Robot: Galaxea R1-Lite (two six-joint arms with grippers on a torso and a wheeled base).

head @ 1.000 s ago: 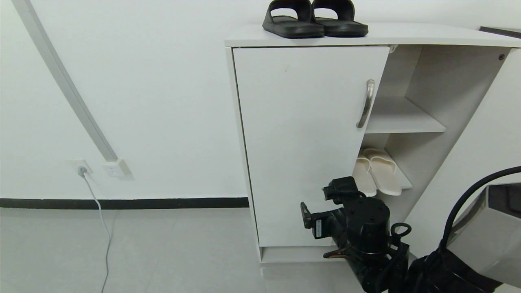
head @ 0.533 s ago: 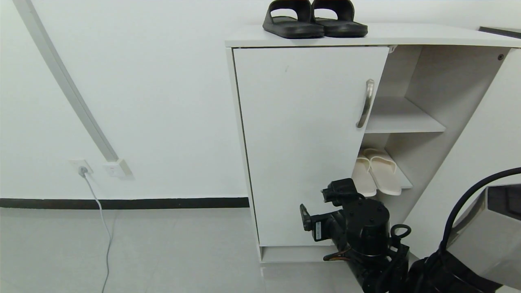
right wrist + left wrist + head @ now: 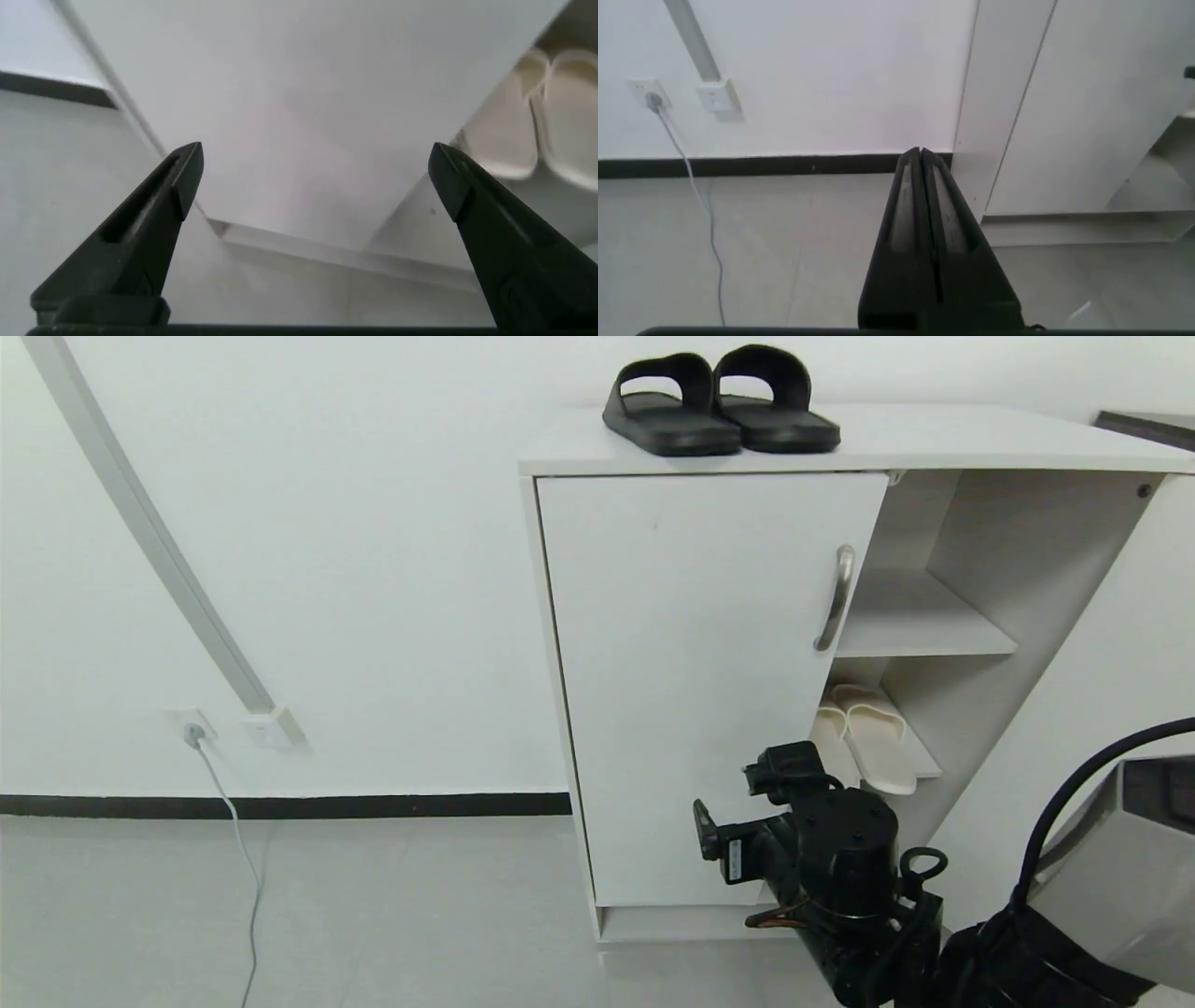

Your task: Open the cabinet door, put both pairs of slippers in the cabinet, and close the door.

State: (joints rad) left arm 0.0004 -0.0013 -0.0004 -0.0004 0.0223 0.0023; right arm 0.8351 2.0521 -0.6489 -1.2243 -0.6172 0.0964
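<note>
A pair of black slippers (image 3: 719, 401) stands on top of the white cabinet (image 3: 934, 434). A pair of white slippers (image 3: 864, 737) lies on the lower shelf inside, also seen in the right wrist view (image 3: 547, 112). The cabinet's left door (image 3: 691, 681) with its metal handle (image 3: 834, 597) is closed; the right door (image 3: 1102, 709) is swung open. My right arm (image 3: 840, 859) is low in front of the closed door. My right gripper (image 3: 318, 159) is open and empty, facing that door's lower part. My left gripper (image 3: 920, 154) is shut and empty, above the floor left of the cabinet (image 3: 1064, 103).
The upper shelf (image 3: 920, 625) inside the cabinet is bare. On the wall to the left are a socket with a plugged cable (image 3: 191, 728) trailing to the floor and a slanted conduit (image 3: 140, 523). Grey floor (image 3: 373, 915) lies open left of the cabinet.
The whole head view has shifted, so the cabinet sits lower in the picture: the camera moved. Slippers and doors have kept their places.
</note>
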